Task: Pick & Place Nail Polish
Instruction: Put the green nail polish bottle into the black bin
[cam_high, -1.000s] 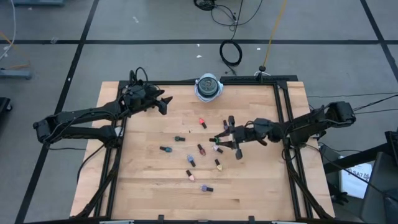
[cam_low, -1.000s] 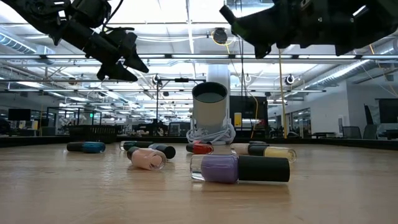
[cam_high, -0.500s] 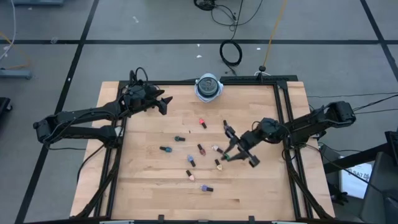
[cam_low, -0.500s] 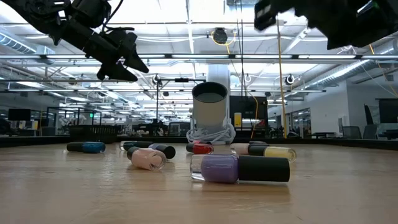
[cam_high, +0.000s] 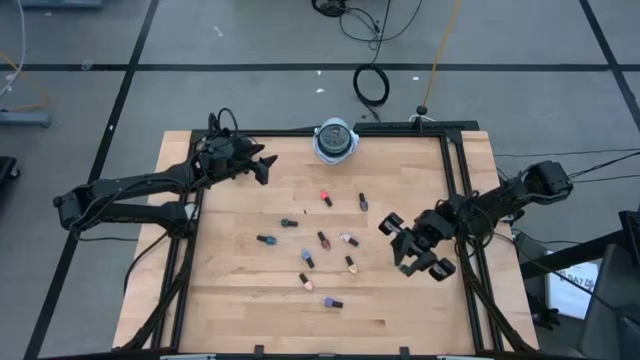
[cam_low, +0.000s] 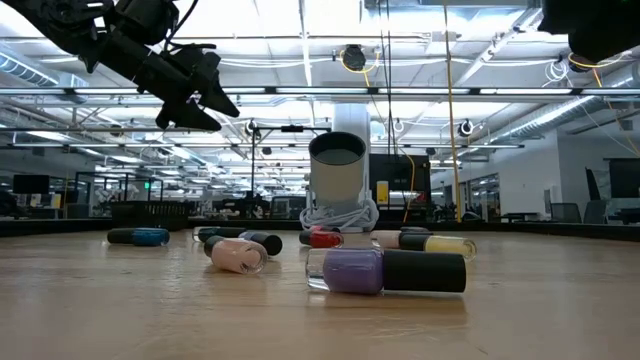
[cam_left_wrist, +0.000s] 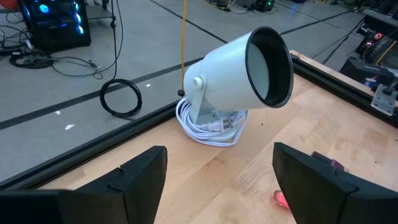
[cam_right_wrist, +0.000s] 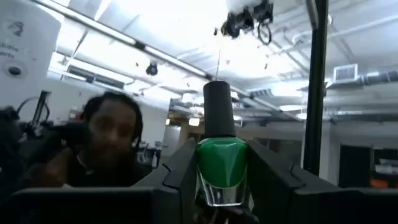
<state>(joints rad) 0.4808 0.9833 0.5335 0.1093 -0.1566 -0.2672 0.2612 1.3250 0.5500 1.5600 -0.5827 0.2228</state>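
Several nail polish bottles (cam_high: 323, 240) lie on their sides mid-table; a purple one (cam_low: 385, 271) lies nearest in the low view. My right gripper (cam_high: 414, 247) is raised over the table's right side and is shut on a green bottle (cam_right_wrist: 221, 163) with a dark cap. My left gripper (cam_high: 262, 165) hovers open and empty at the far left, facing a white lamp (cam_left_wrist: 239, 71). It shows high up in the low view (cam_low: 195, 95). My right gripper pinches the green bottle's glass body (cam_right_wrist: 219, 155) between its two fingers (cam_right_wrist: 180, 174), one on each side. The dark cap (cam_right_wrist: 218, 112) sticks out past the fingertips, against the ceiling behind. The bottle is lifted clear of the table.
The white lamp (cam_high: 334, 140) with a coiled cable stands at the far edge's middle. A black frame rail (cam_high: 452, 190) runs along the table's right side. A person (cam_right_wrist: 106, 146) shows in the room beyond. Bare wood lies along the near edge.
My right gripper has moved from among the bottles toward the table's right and near edges. It has risen out of the low view and turned about, taking the green bottle with it. The other bottles have stayed where they were.
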